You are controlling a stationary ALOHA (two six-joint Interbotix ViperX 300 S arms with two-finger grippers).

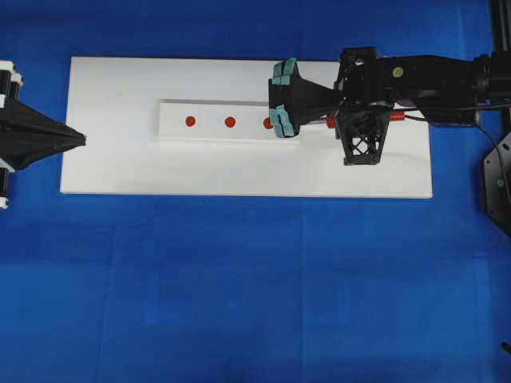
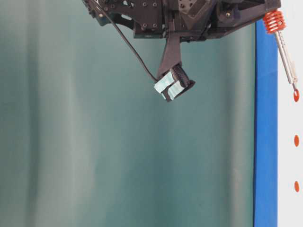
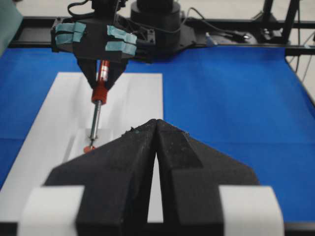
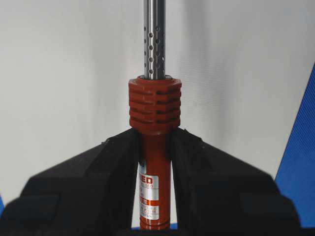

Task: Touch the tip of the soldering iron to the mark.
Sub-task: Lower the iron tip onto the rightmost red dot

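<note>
Right gripper (image 4: 155, 172), jaws clamped on the red-orange handle of the soldering iron (image 4: 155, 113); the silver shaft runs forward and downward from the fingers. The tip (image 2: 295, 91) meets the red mark (image 2: 296, 96) nearest the gripper, on a raised white strip (image 1: 215, 108) lying on the white board (image 1: 239, 171). Two more red dots (image 1: 230, 122) lie farther out along the strip. Left gripper (image 3: 153, 129), jaws together, holding nothing, sits at the far edge of the board, well apart from the iron

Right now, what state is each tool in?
Left tool: shut, holding nothing.
Right tool: shut on the soldering iron.
</note>
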